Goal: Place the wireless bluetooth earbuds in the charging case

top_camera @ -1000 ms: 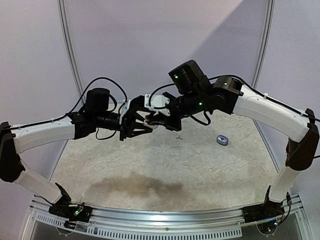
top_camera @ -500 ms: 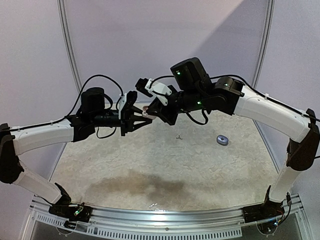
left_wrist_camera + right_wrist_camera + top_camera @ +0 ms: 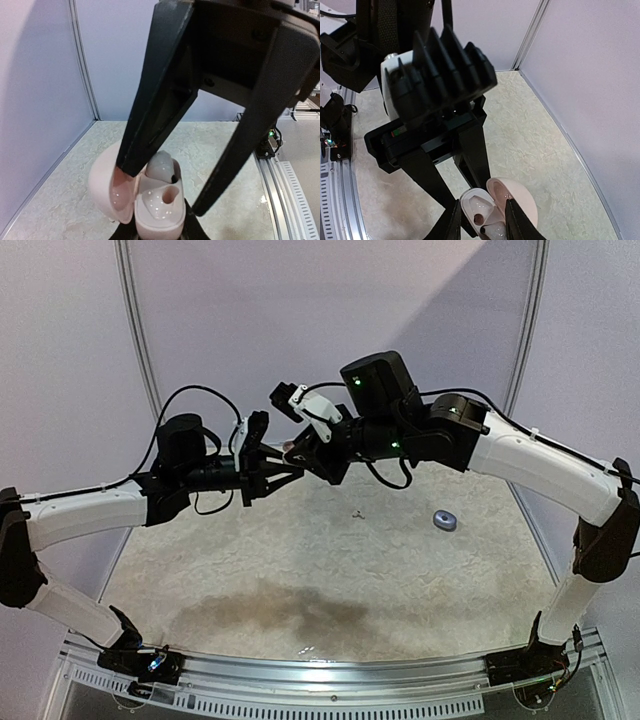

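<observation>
While one socket [image 3: 170,195] at 6 o'clock of it is open, you've got a small grey-white rounded earbud [image 3: 161,165] seated in the pale pink plastic charging case [image 3: 155,212]. The case's round lid [image 3: 102,185] hangs open at 9 o'clock of the base. Your L gripper [image 3: 288,466] is clamped on the base from below and holds the case in mid-air, well above the speckled beige tabletop [image 3: 300,570]. Your R gripper [image 3: 482,222] comes at it from the opposite side, jaws apart. One black finger [image 3: 150,110] lies against the lid's inner face, the other just beside the base at 3 o'clock, w/ the bud between them, not gripped. On the tabletop at approx 4 o'clock of the grippers lies a tiny grey-silver piece [image 3: 357,512], too small to tell more. A small grey-blue oval object [image 3: 445,521] lies at 3 o'clock of that.
</observation>
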`<state>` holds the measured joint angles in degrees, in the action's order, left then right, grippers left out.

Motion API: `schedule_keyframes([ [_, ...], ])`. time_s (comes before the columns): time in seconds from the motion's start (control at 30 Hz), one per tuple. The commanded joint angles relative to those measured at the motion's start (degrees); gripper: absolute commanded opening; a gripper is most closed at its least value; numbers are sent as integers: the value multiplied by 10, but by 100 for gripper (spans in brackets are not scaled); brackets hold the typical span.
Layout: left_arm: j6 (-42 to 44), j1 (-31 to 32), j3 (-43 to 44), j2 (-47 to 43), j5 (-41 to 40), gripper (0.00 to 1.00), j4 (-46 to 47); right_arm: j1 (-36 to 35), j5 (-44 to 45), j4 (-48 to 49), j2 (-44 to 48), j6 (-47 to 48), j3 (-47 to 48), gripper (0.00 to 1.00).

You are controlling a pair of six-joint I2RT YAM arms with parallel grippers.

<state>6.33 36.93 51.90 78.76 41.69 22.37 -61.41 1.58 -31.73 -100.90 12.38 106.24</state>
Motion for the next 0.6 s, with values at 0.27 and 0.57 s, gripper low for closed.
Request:
schedule_keyframes([
  [0.27,-36,2,-10,-11,-24,0,31,4,-74,162,125,-65,-43,44],
  [0.57,-42,-7,-26,-20,-104,0,16,109,138,-2,112,-401,-51,47],
])
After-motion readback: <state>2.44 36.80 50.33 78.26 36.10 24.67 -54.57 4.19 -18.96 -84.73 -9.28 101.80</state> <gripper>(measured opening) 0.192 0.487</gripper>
